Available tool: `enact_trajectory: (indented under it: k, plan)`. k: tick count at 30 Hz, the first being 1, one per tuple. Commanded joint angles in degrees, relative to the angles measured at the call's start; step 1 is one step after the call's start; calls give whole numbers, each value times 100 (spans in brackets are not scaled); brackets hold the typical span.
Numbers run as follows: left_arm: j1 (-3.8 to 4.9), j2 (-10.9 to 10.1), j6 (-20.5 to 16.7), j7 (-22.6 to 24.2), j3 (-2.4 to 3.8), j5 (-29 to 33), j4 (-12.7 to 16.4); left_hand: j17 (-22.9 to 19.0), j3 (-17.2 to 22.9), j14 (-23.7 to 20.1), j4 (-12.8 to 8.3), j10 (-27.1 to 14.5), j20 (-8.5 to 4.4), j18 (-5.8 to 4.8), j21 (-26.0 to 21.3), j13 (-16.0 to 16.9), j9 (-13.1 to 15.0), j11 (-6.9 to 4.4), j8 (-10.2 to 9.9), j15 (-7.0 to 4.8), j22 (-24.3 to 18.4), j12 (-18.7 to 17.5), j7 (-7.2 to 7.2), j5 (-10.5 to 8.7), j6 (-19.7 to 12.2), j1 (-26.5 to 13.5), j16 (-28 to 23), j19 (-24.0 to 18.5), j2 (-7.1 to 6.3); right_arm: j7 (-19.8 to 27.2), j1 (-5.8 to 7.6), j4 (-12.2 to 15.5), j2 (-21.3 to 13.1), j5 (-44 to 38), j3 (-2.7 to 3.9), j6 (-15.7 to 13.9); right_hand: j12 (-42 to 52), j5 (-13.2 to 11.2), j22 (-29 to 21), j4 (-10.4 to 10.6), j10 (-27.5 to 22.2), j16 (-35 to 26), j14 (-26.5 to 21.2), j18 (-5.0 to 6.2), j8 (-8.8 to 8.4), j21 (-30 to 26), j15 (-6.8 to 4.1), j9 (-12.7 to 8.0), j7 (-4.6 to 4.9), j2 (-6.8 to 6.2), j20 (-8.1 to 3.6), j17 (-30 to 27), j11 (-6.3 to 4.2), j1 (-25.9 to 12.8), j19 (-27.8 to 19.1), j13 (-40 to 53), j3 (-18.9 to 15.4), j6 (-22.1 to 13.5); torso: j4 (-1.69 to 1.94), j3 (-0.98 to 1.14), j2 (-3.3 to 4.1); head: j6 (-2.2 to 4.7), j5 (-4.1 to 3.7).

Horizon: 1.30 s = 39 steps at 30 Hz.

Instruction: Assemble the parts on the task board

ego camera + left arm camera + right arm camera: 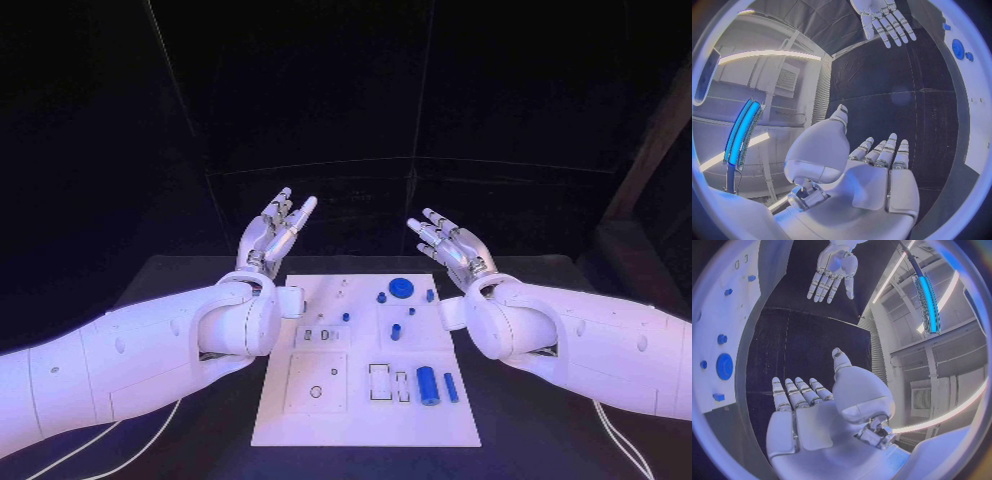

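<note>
Task board (289, 420) with blue parts (427, 381), below both hands.
Left hand (276, 232) and right hand (451, 246) raised, fingers spread, holding nothing.

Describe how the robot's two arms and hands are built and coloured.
Both arms are smooth, rounded white shells with bulbous wrist housings. The left hand and right hand are silver, many-fingered and segmented, with pale palm plates. A thin cable hangs beneath each arm. No markings are readable.
</note>
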Motion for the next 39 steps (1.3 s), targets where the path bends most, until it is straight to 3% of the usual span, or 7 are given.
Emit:
enact_trajectory:
  k: [1,6,9,15,20,27,39]
  plan:
    - [12,7,237,423,5,41,-1,6,16,-9,28,2,27,43,21,9,7,35,35,50,4,36,749,12,34,39,25,4,11,-116,55,-47,24,-330,-32,734,47,-318,66,-567,171,83,225,109,42,167,97,18,691,-80,64,37,103,709,296,29,248,139,-2,-1,2,0,1]
    - [24,-57,335,369,4,119,-112,83,44,352,-31,763,74,-29,43,147,40,226,84,182,15,281,870,12,271,34,285,33,34,-226,80,-300,-26,-858,-41,790,478,-489,285,-1104,1876,538,1710,337,221,706,124,127,715,-335,17,205,419,1279,1368,230,500,901,-16,-2,26,-43,-3]
    - [44,-104,399,328,3,123,-135,235,90,1241,-142,1546,104,-120,279,228,111,346,244,298,147,600,814,6,831,112,779,450,62,-295,150,-445,-46,-1299,-40,815,1014,-515,559,-1297,3448,1084,3524,607,635,1439,-155,327,757,-457,11,359,144,1626,2853,361,674,2366,-13,-3,71,-8,-30]
    - [121,-205,692,133,-4,125,-115,358,26,2959,-411,3642,82,32,1462,349,249,183,677,110,696,1341,869,-12,2315,344,1235,2824,-52,-436,319,-700,-72,-2118,-40,788,1087,-531,669,-1310,4241,1178,4481,790,959,1877,-464,425,613,-590,-173,324,-101,1911,3796,245,881,3902,12,-4,194,59,-60]
    - [194,-305,1105,-150,-8,-52,-83,412,-75,3976,-819,4532,59,288,1709,339,338,-47,1022,-173,725,1458,747,-39,3759,814,1290,3641,-304,-610,521,-915,-56,-3303,-40,787,1036,-538,983,-1308,4834,1265,5215,769,997,2586,-771,394,509,-690,-537,366,-276,2021,4645,232,1009,4392,37,-1,306,118,-71]
    - [299,-454,1759,-611,-18,-817,-5,429,-145,4430,-1157,5083,-31,307,1688,322,306,-173,1038,-291,644,1331,642,-124,4234,1233,1129,4012,-411,-1089,849,-972,-30,-5566,-40,932,1101,-594,1779,-1329,5930,1549,6260,737,1022,3911,-1160,357,305,-942,-934,616,-605,2395,4884,262,1264,5062,87,-6,465,156,-106]
    - [398,-736,2007,-855,-41,-1057,444,421,-245,4589,-1198,5255,-48,300,1553,317,267,-172,876,-298,520,1043,653,-124,4352,1257,876,4156,-316,-2427,1064,-710,77,-8505,-40,1446,213,-639,2167,-1259,5592,1023,6117,813,400,4528,-1014,253,319,-1050,-833,864,-476,1694,4401,208,1866,5062,203,-31,798,266,-220]
